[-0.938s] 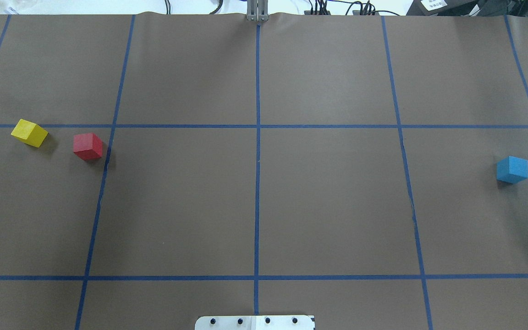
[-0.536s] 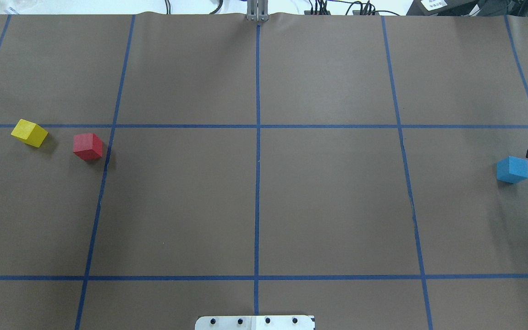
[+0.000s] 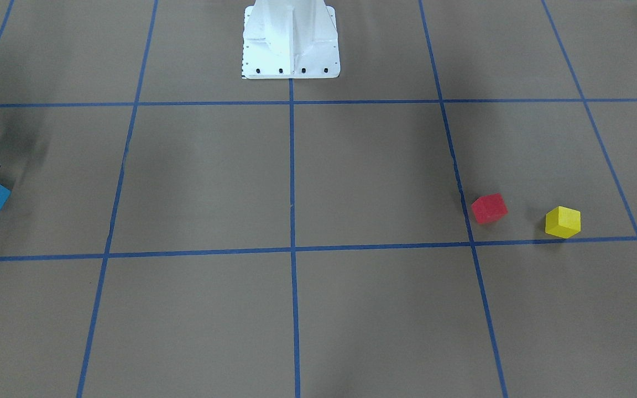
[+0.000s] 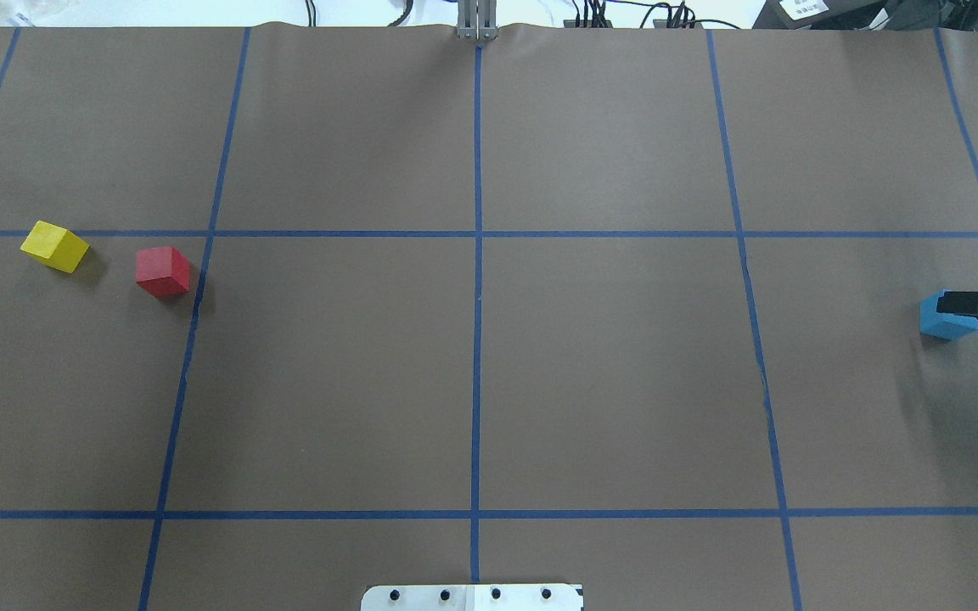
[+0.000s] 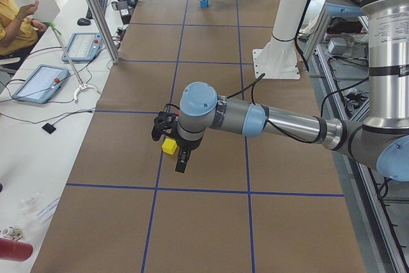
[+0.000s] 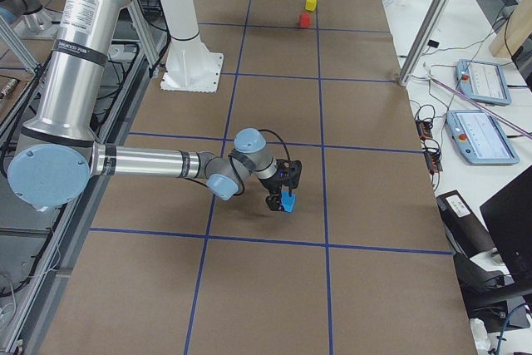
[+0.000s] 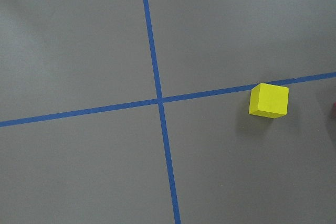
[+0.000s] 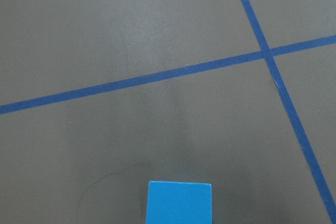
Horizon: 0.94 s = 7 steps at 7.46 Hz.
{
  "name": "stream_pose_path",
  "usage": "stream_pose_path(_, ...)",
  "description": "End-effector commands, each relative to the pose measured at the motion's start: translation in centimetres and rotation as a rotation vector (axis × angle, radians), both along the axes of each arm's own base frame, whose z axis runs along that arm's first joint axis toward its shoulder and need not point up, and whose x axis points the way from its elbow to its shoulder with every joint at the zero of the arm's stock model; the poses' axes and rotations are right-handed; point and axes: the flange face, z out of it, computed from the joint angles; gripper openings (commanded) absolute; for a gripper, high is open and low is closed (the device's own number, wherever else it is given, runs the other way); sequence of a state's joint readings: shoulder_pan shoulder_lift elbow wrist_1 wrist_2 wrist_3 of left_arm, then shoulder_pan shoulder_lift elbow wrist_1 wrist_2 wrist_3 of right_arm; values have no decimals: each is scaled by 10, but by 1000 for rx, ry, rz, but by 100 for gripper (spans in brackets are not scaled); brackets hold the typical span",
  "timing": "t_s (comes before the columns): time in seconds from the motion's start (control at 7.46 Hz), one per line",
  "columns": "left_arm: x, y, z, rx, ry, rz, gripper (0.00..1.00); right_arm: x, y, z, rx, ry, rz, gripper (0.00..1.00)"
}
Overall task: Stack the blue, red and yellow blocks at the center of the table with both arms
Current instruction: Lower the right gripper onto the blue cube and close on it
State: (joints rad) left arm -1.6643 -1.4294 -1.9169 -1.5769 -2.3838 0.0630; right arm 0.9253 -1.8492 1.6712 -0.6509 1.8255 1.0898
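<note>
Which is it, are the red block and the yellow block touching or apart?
Apart. The overhead view shows bare brown table between the red block and the yellow block; the front-facing view shows the same gap.

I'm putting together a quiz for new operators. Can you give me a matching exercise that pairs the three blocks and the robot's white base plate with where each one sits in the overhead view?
Things:
A. blue block
B. red block
C. yellow block
D. white base plate

Places in the overhead view:
1. farthest left
2. bottom edge, centre
3. far right
4. left half, close beside a vertical tape line

Pairs: A-3, B-4, C-1, D-2
</note>
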Motion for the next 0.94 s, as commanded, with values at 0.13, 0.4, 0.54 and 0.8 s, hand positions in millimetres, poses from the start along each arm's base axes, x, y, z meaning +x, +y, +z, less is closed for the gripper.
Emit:
stream_pose_path(0.13,0,1,0,-1,0,0,100,-12,-3,11,-6,11,-17,99)
stream_pose_path(0.4,0,0,2,-5,1,0,100,-20,-8,8,1,4,-26,45)
stream_pose_path(0.54,0,0,3,-7,1,0,100,-21,-8,11,1,12,-31,0)
stream_pose_path(0.8,0,3,7,-17,2,0,100,-41,-33,-20,115,8,-104,0)
